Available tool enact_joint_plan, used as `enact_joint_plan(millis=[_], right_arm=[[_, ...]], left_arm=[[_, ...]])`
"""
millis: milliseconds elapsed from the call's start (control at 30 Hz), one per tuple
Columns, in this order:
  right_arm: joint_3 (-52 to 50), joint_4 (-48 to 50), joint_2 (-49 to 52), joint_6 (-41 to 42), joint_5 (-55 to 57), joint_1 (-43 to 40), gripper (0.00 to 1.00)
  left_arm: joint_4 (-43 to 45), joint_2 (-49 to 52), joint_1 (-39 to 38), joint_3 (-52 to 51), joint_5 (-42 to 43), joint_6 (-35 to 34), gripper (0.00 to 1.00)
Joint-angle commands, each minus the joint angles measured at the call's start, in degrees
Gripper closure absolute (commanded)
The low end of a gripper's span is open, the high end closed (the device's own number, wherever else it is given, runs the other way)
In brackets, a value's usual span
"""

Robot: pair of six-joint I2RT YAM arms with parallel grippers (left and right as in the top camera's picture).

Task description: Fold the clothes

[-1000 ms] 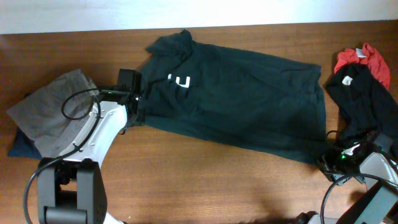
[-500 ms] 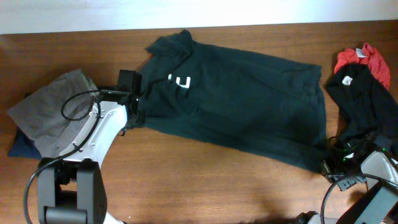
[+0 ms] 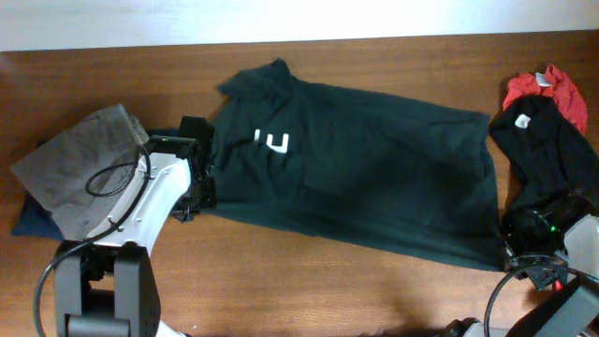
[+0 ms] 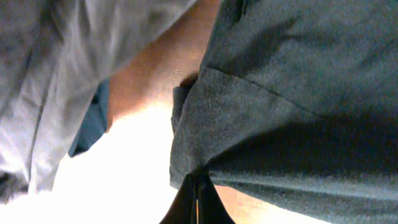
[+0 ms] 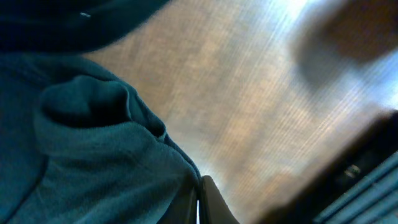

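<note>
Surface: brown wooden table [image 3: 281, 281], with a pale wall [image 3: 281, 19] strip beyond the far edge.

Main garment: dark green T-shirt [image 3: 374, 178], spread mostly flat across the middle of the table. Slants from the far-left part toward the near-right corner, collar end to the left and straight hem toward the right edge.

Print: white letters [image 3: 274, 142] on the chest near the collar, partly hidden by a fold.

Left gripper [image 3: 208, 183]: at the T-shirt's left border, on the side toward the left edge of the table. Jaws clenched on a fold of the green fabric, seen running into the closed tips in the left wrist view.

Right gripper [image 3: 510, 245]: at the T-shirt's near-right corner, close to the near-right corner of the table. Jaws clamped on that corner, with a bunched roll of green cloth just beside the tips in the right wrist view.

Grey garment [image 3: 80, 164]: crumpled at the left edge, lying on the navy garment [image 3: 28, 223], which peeks out at the near side.

Red garment [image 3: 547, 89]: bunched at the far-right corner, touching the black garment [image 3: 543, 150].

Black garment: draped along the right edge, just beside the T-shirt's hem, reaching down toward the right gripper.
</note>
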Motion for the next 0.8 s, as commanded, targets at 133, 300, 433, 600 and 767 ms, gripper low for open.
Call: enact_joint_plan(millis=[133,300,433,600,767], right_arm=[[1.6,1.0,-0.9,1.0,5.1,-0.6,0.94],[4.3,0.3,-0.9,0.9,3.9,-0.6,0.48],[7.4,0.0,-0.9,0.4,-0.2,-0.6,0.4],[11.2,2.8,-0.9,-8.8,-16.9,-0.2,0.4],[12.2,5.2,-0.9,-13.1,-25.2,3.7,0.37]], left_arm=[[-3.1,-1.5,0.1,0.5,-0.7,-3.3,0.89],[-4.4,-2.3,0.0,1.1,-0.7,-3.3,0.52],[-5.2,-3.3,0.0,4.5,-0.7,-3.1,0.38],[2.2,-3.4,0.0,10.8,8.2,7.1,0.36],[13.1,-2.3,-0.3,11.1,23.6,21.6,0.36]])
